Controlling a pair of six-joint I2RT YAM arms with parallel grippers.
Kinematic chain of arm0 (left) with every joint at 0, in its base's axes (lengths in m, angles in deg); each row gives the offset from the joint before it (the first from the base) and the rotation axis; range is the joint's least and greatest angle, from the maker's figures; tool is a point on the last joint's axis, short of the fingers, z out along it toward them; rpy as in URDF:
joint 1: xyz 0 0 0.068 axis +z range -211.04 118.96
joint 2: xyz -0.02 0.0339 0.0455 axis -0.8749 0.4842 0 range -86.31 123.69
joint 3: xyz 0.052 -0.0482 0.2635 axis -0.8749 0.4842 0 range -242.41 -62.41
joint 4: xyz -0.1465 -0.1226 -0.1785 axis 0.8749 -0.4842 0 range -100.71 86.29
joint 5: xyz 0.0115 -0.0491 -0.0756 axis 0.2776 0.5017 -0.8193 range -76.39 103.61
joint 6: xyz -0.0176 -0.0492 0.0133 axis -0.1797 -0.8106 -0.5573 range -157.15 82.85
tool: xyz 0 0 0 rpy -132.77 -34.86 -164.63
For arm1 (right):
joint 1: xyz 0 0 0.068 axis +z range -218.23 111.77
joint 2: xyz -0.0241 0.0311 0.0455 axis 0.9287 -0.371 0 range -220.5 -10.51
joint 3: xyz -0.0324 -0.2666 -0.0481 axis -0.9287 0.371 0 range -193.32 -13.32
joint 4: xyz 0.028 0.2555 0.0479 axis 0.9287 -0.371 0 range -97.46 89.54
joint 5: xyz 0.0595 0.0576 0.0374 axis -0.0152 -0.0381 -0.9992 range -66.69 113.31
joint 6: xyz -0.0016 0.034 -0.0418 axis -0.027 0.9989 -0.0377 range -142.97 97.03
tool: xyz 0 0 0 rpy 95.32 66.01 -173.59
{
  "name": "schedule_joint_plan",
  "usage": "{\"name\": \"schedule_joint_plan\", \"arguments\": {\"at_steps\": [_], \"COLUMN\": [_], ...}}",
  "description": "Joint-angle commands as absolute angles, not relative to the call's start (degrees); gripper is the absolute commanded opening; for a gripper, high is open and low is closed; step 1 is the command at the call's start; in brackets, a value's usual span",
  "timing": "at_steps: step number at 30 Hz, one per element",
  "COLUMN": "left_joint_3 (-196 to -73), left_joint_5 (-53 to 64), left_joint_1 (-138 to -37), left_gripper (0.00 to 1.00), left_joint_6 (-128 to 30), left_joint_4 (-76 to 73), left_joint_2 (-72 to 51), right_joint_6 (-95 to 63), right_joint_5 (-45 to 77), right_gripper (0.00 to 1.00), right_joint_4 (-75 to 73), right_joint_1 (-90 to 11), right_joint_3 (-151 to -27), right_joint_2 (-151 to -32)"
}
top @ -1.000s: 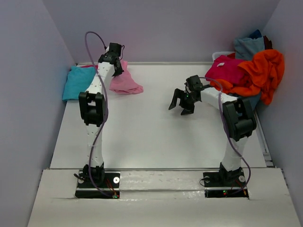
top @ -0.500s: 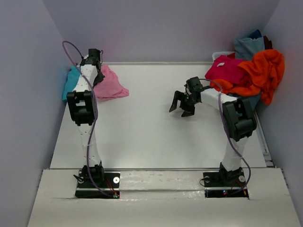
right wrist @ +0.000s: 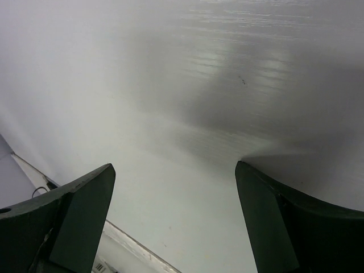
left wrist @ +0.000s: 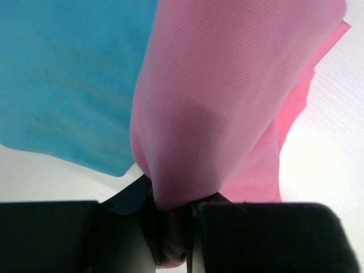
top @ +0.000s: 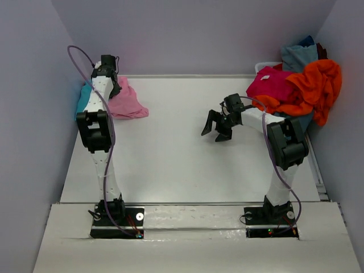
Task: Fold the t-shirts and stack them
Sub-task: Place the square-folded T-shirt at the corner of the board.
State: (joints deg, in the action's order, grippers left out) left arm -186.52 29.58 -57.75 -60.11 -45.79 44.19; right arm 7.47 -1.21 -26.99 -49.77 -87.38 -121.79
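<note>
While left claw (left wrist: 173,236) pinches pink t-shirt (left wrist: 216,102) beside turquoise t-shirt (left wrist: 68,74), right claw (right wrist: 173,219) — spread.

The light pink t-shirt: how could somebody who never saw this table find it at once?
Look at the far left corner of the white table. There the left tool pinches the light pink t-shirt, next to a turquoise t-shirt. It is the only pale pink cloth.

light pink t-shirt (top: 129,104): plain, 10 o'clock | turquoise t-shirt (top: 83,101): plain, just left of the pink | magenta t-shirt (top: 272,84), orange t-shirt (top: 322,84), grey-blue t-shirt (top: 297,56): plain, heaped at 2 o'clock | table (top: 182,165): white | left arm (top: 103,168), right arm (top: 278,185): white links, black joints | right gripper (top: 216,128): black
</note>
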Motion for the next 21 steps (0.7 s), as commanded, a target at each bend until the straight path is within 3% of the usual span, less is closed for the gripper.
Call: {"name": "schedule_joint_plan", "arguments": {"at_steps": [1, 21], "left_joint_3": [-189.2, -193.5], "left_joint_5": [33.5, 38.0], "left_joint_1": [-57.2, -52.2], "left_gripper": [0.06, 0.05], "left_joint_6": [-59.3, -61.8], "left_joint_4": [-43.3, -44.3], "left_joint_2": [36.9, 34.9], "right_joint_6": [6.7, 6.8], "right_joint_5": [0.5, -0.2], "right_gripper": [0.93, 0.93], "right_joint_4": [-26.4, -24.9], "right_joint_1": [-49.2, -49.2], "right_joint_3": [-84.3, -82.2], "right_joint_2": [-122.9, -123.9]}}
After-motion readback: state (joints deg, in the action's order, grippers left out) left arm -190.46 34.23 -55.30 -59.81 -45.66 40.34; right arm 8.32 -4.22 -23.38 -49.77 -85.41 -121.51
